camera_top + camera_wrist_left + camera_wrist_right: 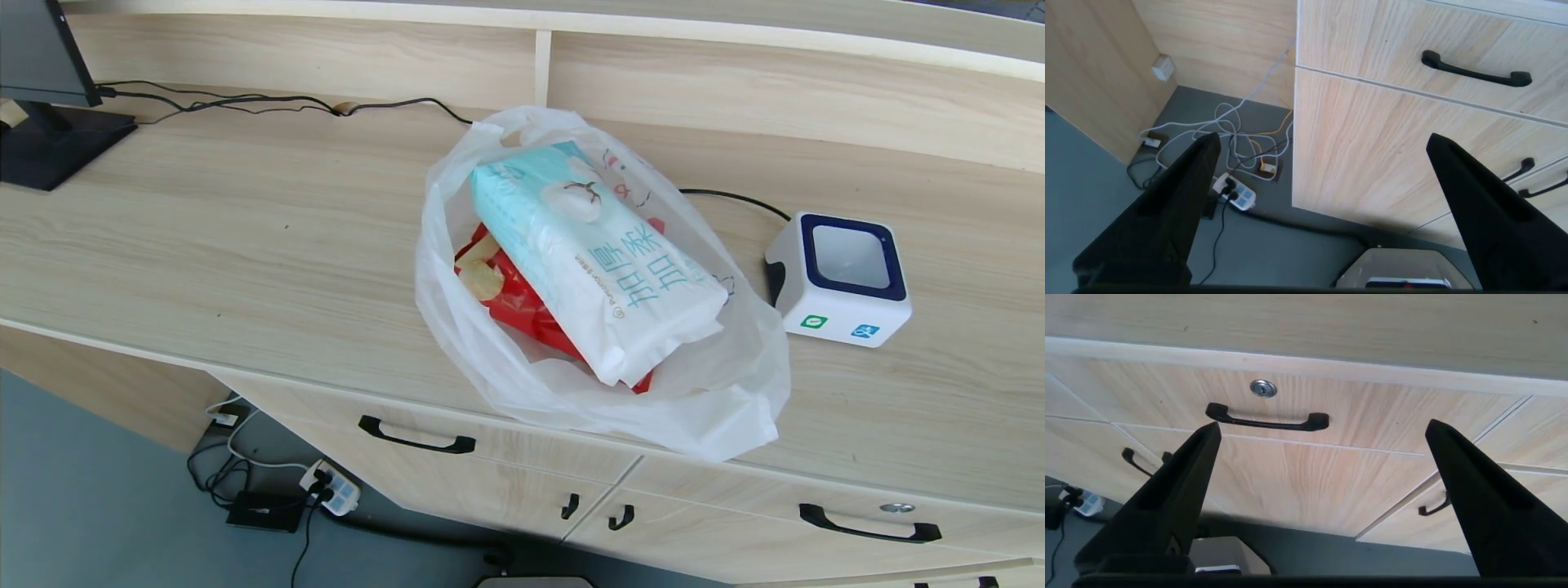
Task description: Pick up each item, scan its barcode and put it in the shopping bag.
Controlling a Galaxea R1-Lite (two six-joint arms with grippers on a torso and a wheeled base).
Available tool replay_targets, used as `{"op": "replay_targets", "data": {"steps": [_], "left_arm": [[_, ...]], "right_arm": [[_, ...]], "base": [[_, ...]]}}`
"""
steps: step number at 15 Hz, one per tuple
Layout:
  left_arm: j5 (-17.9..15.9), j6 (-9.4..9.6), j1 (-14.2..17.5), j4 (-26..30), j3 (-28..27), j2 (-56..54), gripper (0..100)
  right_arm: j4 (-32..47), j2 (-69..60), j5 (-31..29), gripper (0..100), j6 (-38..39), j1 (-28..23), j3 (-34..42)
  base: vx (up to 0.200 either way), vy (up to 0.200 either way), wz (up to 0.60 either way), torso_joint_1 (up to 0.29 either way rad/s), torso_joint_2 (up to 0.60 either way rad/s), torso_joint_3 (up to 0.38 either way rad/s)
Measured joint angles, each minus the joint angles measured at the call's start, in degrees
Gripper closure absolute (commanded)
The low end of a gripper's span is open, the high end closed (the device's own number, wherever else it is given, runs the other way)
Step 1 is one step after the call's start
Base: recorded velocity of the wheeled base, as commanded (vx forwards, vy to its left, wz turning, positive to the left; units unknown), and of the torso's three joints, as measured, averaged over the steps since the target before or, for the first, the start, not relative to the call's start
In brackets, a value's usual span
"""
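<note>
A translucent white shopping bag (pixel 718 408) lies on the wooden counter (pixel 245 245), mouth open. Inside it a pale blue-and-white tissue pack (pixel 588 261) rests on top of a red snack packet (pixel 514 298). To the bag's right stands a white barcode scanner (pixel 841 279) with a dark blue-framed window. My left gripper (pixel 1323 212) hangs open below counter height, facing the drawer fronts and the floor. My right gripper (pixel 1323 506) is also open and holds nothing, in front of a drawer with a black handle (pixel 1267 419).
A black monitor base (pixel 49 143) stands at the counter's far left, with cables (pixel 261 102) running along the back wall. A cable leads from the scanner behind the bag. Drawers with black handles (pixel 416 438) sit under the counter; a power strip (pixel 331 487) lies on the floor.
</note>
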Motion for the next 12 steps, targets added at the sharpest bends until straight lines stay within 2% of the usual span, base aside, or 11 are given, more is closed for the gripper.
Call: {"op": "replay_targets", "data": {"steps": [12], "left_arm": [[0.0, 0.00, 0.0, 0.0, 0.0, 0.0, 0]], "right_arm": [[0.1, 0.0, 0.4, 0, -0.5, 0.2, 0.1]], "base": [[0.000, 0.000, 0.00, 0.000, 0.00, 0.000]]}}
